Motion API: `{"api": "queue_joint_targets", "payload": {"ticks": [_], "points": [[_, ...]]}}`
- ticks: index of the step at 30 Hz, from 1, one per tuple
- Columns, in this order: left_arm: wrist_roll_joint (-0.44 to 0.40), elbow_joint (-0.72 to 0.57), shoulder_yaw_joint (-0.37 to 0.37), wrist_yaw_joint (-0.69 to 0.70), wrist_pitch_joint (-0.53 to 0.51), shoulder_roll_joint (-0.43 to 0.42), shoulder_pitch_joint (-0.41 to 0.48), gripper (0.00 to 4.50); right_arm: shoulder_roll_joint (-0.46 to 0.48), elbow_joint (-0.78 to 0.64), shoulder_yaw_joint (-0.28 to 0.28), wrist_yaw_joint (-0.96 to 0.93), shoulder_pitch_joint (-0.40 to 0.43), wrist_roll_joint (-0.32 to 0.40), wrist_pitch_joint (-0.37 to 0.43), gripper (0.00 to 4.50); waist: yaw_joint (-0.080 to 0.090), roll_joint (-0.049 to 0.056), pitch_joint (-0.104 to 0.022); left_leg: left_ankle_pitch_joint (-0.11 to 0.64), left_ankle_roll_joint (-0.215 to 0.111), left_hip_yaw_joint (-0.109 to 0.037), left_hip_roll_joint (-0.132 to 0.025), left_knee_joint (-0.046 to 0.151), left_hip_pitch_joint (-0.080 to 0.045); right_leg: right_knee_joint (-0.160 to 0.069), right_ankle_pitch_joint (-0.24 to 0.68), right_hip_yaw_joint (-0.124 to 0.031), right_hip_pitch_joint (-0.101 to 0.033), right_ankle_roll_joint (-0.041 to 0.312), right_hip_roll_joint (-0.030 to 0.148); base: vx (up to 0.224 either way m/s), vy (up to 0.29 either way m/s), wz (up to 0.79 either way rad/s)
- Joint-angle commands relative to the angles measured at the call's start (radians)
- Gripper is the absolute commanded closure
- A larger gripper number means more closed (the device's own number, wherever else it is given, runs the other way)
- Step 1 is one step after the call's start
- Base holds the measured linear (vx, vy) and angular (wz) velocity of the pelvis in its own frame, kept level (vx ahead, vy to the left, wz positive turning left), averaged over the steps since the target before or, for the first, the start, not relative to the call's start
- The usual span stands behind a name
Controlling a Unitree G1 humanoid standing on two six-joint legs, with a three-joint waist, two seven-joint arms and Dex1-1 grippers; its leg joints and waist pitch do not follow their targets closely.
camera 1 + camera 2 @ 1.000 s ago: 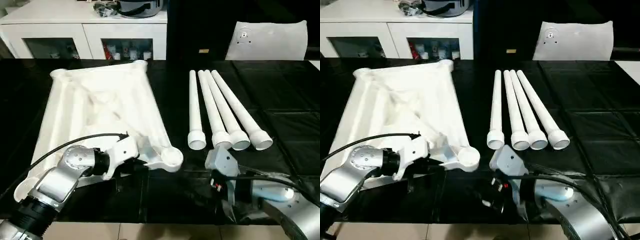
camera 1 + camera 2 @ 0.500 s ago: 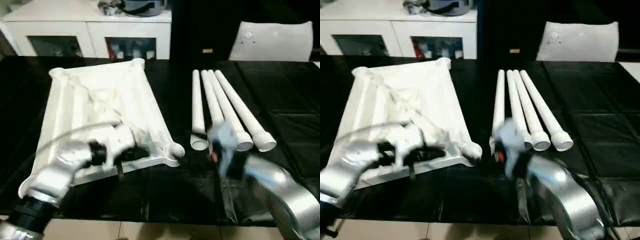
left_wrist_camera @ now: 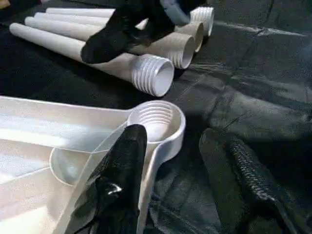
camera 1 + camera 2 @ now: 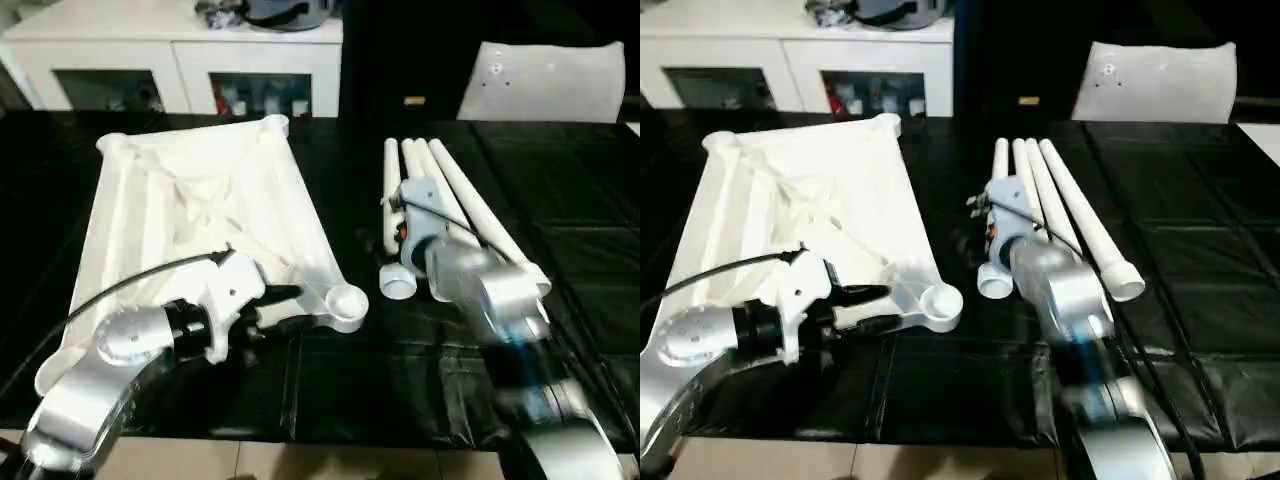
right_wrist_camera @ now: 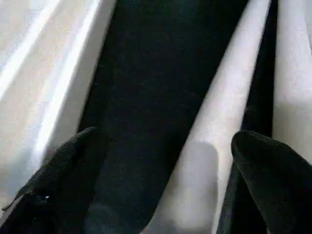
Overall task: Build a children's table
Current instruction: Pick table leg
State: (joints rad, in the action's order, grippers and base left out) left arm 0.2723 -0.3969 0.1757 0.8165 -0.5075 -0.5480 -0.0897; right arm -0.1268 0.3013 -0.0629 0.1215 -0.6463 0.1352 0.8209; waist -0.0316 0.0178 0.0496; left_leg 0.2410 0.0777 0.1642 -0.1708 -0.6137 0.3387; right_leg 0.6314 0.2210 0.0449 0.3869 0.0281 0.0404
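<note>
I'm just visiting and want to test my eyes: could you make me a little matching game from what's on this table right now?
Things:
1. table top
2. four legs
3. left hand
4. right hand

Places or states:
A. open, at the near corner socket of the table top
B. lying underside up on the black table
C. open, above the leftmost leg
D. side by side, to the right of the table top

Pairs: 1-B, 2-D, 3-A, 4-C

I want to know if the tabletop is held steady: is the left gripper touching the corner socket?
Not touching. In the left wrist view the two fingers of the left gripper stand wide open, one on each side of the corner's edge.
</note>
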Motion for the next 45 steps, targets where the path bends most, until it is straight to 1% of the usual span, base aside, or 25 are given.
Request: {"api": "queue_joint_targets", "payload": {"ticks": [1, 2, 4, 6, 7, 8, 12, 14, 16, 17, 18, 21, 23, 24, 26, 28, 29, 30, 31, 33, 37, 41, 42, 44, 45], "points": [[0.002, -0.036, 0.0, -0.021, -0.038, -0.008, 0.006, 2.43, 0.001, 0.075, 0.026, -0.024, -0.037, -0.014, -0.022, 0.0, 0.001, -0.001, -0.05, 0.024, 0.023, -0.011, -0.045, 0.074, 0.009, -0.066, 0.067, -0.061, -0.052, 0.206, 0.085, 0.0, 0.0, 0.0], [-0.003, -0.051, 0.002, -0.031, -0.054, -0.007, 0.01, 2.43, 0.0, 0.141, 0.03, -0.035, -0.069, -0.016, -0.044, 0.0, 0.002, -0.001, -0.052, 0.024, 0.026, -0.011, -0.046, 0.074, 0.007, -0.064, 0.065, -0.06, -0.05, 0.206, 0.086, 0.0, 0.0, 0.0], [-0.003, -0.062, 0.006, -0.034, -0.066, -0.009, 0.013, 2.43, 0.004, 0.206, 0.041, -0.041, -0.097, -0.01, -0.064, 0.0, 0.001, -0.001, -0.053, 0.018, 0.029, -0.009, -0.045, 0.071, 0.008, -0.062, 0.052, -0.06, -0.05, 0.209, 0.086, 0.0, 0.0, 0.0], [-0.003, -0.076, 0.011, -0.04, -0.082, -0.011, 0.012, 2.43, 0.018, 0.315, 0.065, -0.047, -0.138, 0.004, -0.078, 0.0, 0.002, -0.003, -0.055, -0.006, 0.021, -0.009, -0.044, 0.069, 0.011, -0.055, -0.005, -0.059, -0.052, 0.216, 0.084, 0.0, 0.0, 0.0], [-0.002, -0.079, 0.011, -0.043, -0.088, -0.011, 0.01, 2.43, 0.021, 0.344, 0.07, -0.049, -0.147, 0.005, -0.083, 0.0, 0.002, -0.003, -0.055, -0.003, 0.018, -0.009, -0.044, 0.069, 0.011, -0.055, -0.009, -0.059, -0.052, 0.221, 0.085, 0.0, 0.0, 0.0], [0.002, -0.087, 0.014, -0.048, -0.101, -0.011, 0.007, 2.43, 0.035, 0.394, 0.103, -0.064, -0.164, 0.016, -0.095, 0.0, 0.001, -0.005, -0.056, -0.013, 0.013, -0.008, -0.043, 0.068, 0.013, -0.054, -0.025, -0.059, -0.055, 0.228, 0.084, 0.0, 0.0, 0.0], [0.002, -0.1, 0.018, -0.051, -0.119, -0.017, 0.004, 2.43, 0.052, 0.467, 0.152, -0.085, -0.192, 0.039, -0.119, 0.0, 0.0, -0.005, -0.062, -0.06, -0.013, -0.007, -0.042, 0.062, 0.016, -0.045, -0.098, -0.057, -0.056, 0.239, 0.083, 0.0, 0.0, 0.0], [0.004, -0.106, 0.018, -0.053, -0.13, -0.017, 0.002, 2.38, 0.057, 0.514, 0.169, -0.086, -0.214, 0.049, -0.126, 0.3, -0.002, -0.005, -0.063, -0.073, -0.021, -0.006, -0.042, 0.061, 0.019, -0.044, -0.12, -0.056, -0.055, 0.239, 0.082, 0.0, 0.0, 0.0], [0.009, -0.111, 0.017, -0.056, -0.138, -0.013, 0.002, 2.38, 0.064, 0.558, 0.187, -0.085, -0.234, 0.06, -0.131, 0.41, 0.001, -0.007, -0.06, -0.041, -0.022, -0.005, -0.041, 0.062, 0.019, -0.047, -0.081, -0.056, -0.053, 0.246, 0.082, 0.0, 0.0, 0.0], [0.009, -0.112, 0.019, -0.057, -0.139, -0.012, 0.0, 2.38, 0.065, 0.572, 0.195, -0.079, -0.24, 0.067, -0.128, 0.63, 0.0, -0.007, -0.058, -0.024, -0.02, -0.004, -0.043, 0.062, 0.018, -0.05, -0.052, -0.057, -0.053, 0.242, 0.084, 0.0, 0.0, 0.0], [0.009, -0.112, 0.02, -0.058, -0.14, -0.011, -0.001, 2.38, 0.066, 0.583, 0.201, -0.075, -0.245, 0.071, -0.125, 0.63, -0.001, -0.007, -0.057, -0.004, -0.015, -0.003, -0.043, 0.063, 0.016, -0.053, -0.018, -0.057, -0.05, 0.239, 0.083, 0.0, 0.0, 0.0], [0.013, -0.116, 0.019, -0.06, -0.147, -0.007, -0.004, 2.38, 0.066, 0.612, 0.217, -0.078, -0.259, 0.076, -0.118, 0.85, -0.001, -0.009, -0.054, 0.018, -0.003, -0.003, -0.044, 0.063, 0.016, -0.057, 0.035, -0.057, -0.048, 0.227, 0.083, 0.0, 0.0, 0.0], [0.016, -0.118, 0.016, -0.064, -0.15, -0.004, -0.006, 2.38, 0.066, 0.625, 0.256, -0.081, -0.267, 0.109, -0.114, 1.08, -0.002, -0.008, -0.055, 0.025, 0.002, -0.004, -0.043, 0.064, 0.015, -0.057, 0.05, -0.057, -0.047, 0.219, 0.083, 0.0, 0.0, 0.0], [0.016, -0.118, 0.016, -0.064, -0.15, -0.004, -0.006, 2.38, 0.066, 0.625, 0.256, -0.081, -0.267, 0.109, -0.114, 1.17, -0.001, -0.007, -0.055, 0.036, 0.005, -0.004, -0.044, 0.064, 0.014, -0.058, 0.061, -0.056, -0.045, 0.216, 0.082, 0.0, 0.0, 0.0], [0.015, -0.118, 0.018, -0.064, -0.152, -0.006, -0.008, 2.38, 0.061, 0.658, 0.279, -0.077, -0.284, 0.121, -0.123, 1.28, -0.001, -0.007, -0.054, 0.047, 0.008, -0.005, -0.043, 0.064, 0.016, -0.059, 0.079, -0.056, -0.045, 0.211, 0.082, 0.0, 0.0, 0.0], [0.015, -0.118, 0.019, -0.064, -0.152, -0.007, -0.01, 2.38, 0.057, 0.667, 0.282, -0.072, -0.288, 0.123, -0.125, 1.38, 0.0, -0.007, -0.054, 0.053, 0.01, -0.005, -0.041, 0.064, 0.018, -0.061, 0.095, -0.056, -0.045, 0.209, 0.082, 0.0, 0.0, 0.0], [0.017, -0.12, 0.02, -0.066, -0.154, -0.007, -0.012, 2.38, 0.053, 0.674, 0.28, -0.069, -0.289, 0.119, -0.131, 1.57, 0.0, -0.008, -0.053, 0.055, 0.009, -0.004, -0.04, 0.063, 0.019, -0.063, 0.102, -0.056, -0.045, 0.205, 0.082, 0.0, 0.0, 0.0], [0.019, -0.121, 0.02, -0.067, -0.156, -0.007, -0.013, 2.38, 0.051, 0.676, 0.278, -0.068, -0.289, 0.116, -0.135, 1.57, 0.0, -0.009, -0.053, 0.057, 0.009, -0.005, -0.041, 0.063, 0.018, -0.063, 0.107, -0.056, -0.044, 0.204, 0.082, 0.0, 0.0, 0.0], [0.019, -0.121, 0.021, -0.069, -0.156, -0.007, -0.015, 2.38, 0.048, 0.678, 0.274, -0.063, -0.287, 0.111, -0.141, 1.73, -0.001, -0.008, -0.053, 0.061, 0.009, -0.004, -0.04, 0.063, 0.018, -0.065, 0.117, -0.056, -0.043, 0.201, 0.082, 0.0, 0.0, 0.0], [0.019, -0.118, 0.022, -0.069, -0.156, -0.004, -0.019, 2.38, 0.043, 0.671, 0.276, -0.057, -0.272, 0.105, -0.176, 1.82, -0.001, -0.007, -0.053, 0.064, 0.01, -0.005, -0.04, 0.063, 0.019, -0.065, 0.129, -0.055, -0.042, 0.197, 0.081, 0.0, 0.0, 0.0], [0.017, -0.111, 0.024, -0.07, -0.153, 0.0, -0.025, 2.38, 0.04, 0.675, 0.295, -0.048, -0.27, 0.118, -0.174, 2.28, 0.002, -0.005, -0.055, 0.053, 0.008, -0.005, -0.04, 0.062, 0.019, -0.062, 0.098, -0.054, -0.043, 0.201, 0.078, 0.0, 0.0, 0.0], [0.006, -0.101, 0.029, -0.074, -0.138, 0.002, -0.027, 2.38, 0.042, 0.675, 0.3, -0.046, -0.268, 0.121, -0.191, 2.46, 0.001, -0.006, -0.056, 0.044, 0.002, -0.005, -0.04, 0.061, 0.021, -0.061, 0.083, -0.053, -0.044, 0.208, 0.08, 0.0, 0.0, 0.0], [-0.015, -0.096, 0.029, -0.092, -0.117, 0.007, -0.029, 2.38, 0.044, 0.654, 0.271, -0.029, -0.247, 0.094, -0.282, 2.51, 0.0, -0.006, -0.055, 0.052, 0.001, -0.005, -0.041, 0.061, 0.021, -0.063, 0.095, -0.053, -0.042, 0.209, 0.081, 0.0, 0.0, 0.0], [-0.033, -0.091, 0.027, -0.109, -0.095, 0.013, -0.032, 2.38, 0.043, 0.649, 0.261, -0.011, -0.245, 0.09, -0.285, 2.57, 0.0, -0.006, -0.055, 0.06, 0.0, -0.005, -0.042, 0.061, 0.021, -0.066, 0.108, -0.054, -0.043, 0.208, 0.082, 0.0, 0.0, 0.0], [-0.041, -0.087, 0.024, -0.118, -0.084, 0.016, -0.034, 2.38, 0.042, 0.651, 0.261, -0.006, -0.247, 0.092, -0.276, 2.62, 0.001, -0.004, -0.055, 0.061, 0.0, -0.006, -0.041, 0.062, 0.021, -0.065, 0.115, -0.053, -0.044, 0.208, 0.08, 0.0, 0.0, 0.0]]}}
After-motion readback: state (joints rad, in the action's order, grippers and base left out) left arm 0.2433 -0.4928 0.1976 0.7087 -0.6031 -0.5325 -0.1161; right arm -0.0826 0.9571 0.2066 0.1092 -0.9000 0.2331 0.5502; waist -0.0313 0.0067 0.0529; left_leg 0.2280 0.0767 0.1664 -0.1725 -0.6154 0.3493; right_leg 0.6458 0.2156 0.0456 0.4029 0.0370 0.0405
